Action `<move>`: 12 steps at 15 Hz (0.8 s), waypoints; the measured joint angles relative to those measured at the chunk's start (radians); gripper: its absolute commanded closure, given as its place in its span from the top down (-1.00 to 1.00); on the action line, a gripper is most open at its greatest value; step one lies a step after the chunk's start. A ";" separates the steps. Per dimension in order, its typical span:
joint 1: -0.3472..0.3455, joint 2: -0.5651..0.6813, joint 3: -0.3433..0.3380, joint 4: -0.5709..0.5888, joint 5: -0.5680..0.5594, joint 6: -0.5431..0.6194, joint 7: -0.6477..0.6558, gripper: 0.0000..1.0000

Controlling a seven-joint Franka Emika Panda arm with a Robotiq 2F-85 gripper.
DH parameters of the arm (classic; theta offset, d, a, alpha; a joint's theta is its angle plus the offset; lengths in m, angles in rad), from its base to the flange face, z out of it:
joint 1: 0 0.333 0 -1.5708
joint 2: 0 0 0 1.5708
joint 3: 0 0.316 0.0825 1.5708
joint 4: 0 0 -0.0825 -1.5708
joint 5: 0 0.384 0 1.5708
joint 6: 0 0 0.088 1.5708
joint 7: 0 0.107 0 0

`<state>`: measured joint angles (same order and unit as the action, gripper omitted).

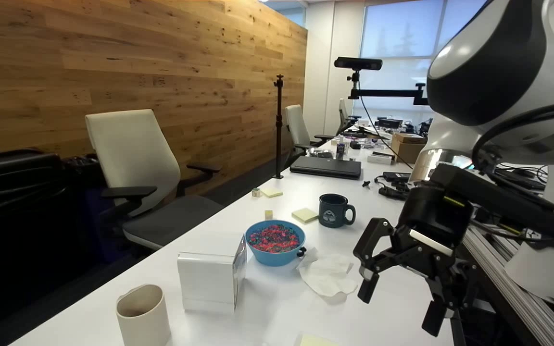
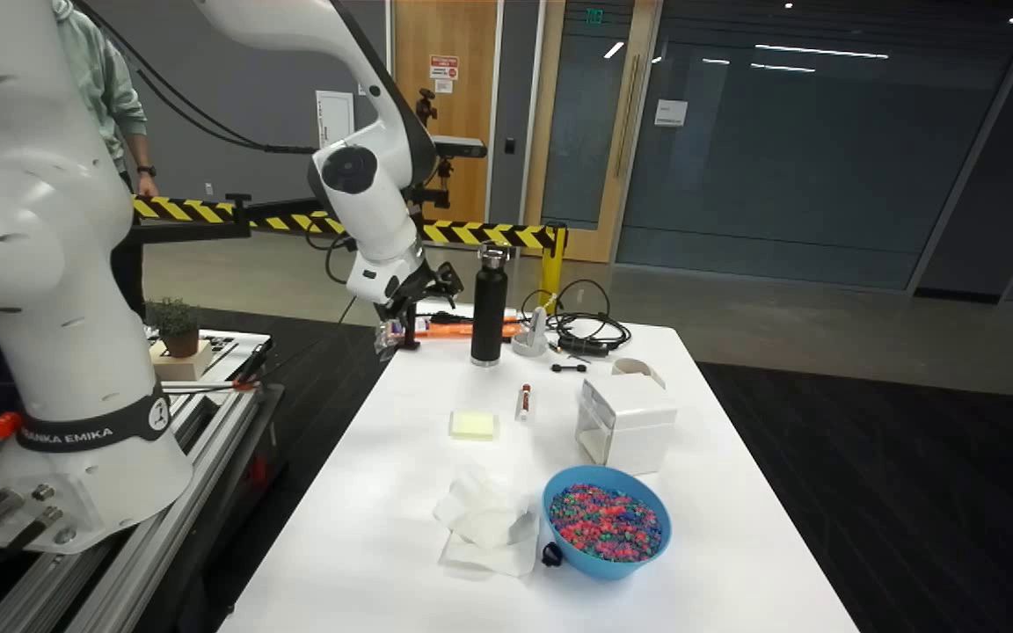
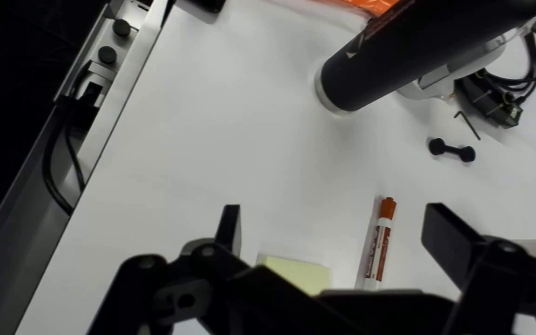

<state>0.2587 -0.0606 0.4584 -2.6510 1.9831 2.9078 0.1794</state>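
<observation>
Well apart from the blue bowl (image 1: 273, 258), the end effector (image 1: 398, 311) hangs above the desk (image 2: 366, 545), its fingers (image 3: 447, 242) spread wide; in the wrist view an orange-capped marker (image 3: 379, 244) and a yellow pad of sticky notes (image 3: 297, 273) appear in the gap between those fingers, both lying on the desk, apart from the bowl; a black bottle (image 2: 489, 312) stands upright, farther from the bowl than either; just beside the bowl lie crumpled white paper (image 2: 484, 527) and a black object (image 2: 551, 554) too small to make out; a white box (image 1: 207, 283) stands near the bowl, and a beige cup (image 1: 144, 327) sits farther from the bowl, past that box; on the bowl's opposite side from the box, a dark mug (image 1: 333, 211) stands upright with a second yellow pad (image 1: 304, 215) next to it; a black laptop (image 1: 326, 166) lies farther from the bowl than the mug; the bowl itself holds small beads (image 1: 275, 239), mostly red with some blue and green.
</observation>
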 measured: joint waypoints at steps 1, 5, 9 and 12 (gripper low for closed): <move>-0.007 0.000 -0.003 0.019 0.032 0.003 -0.035 1.00; -0.044 0.019 -0.018 0.137 0.204 0.028 -0.222 1.00; -0.102 0.075 -0.056 0.272 0.383 0.060 -0.489 1.00; -0.130 0.128 -0.125 0.356 0.484 0.062 -0.690 1.00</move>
<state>0.1286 0.0672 0.3336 -2.2948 2.4668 2.9695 -0.5108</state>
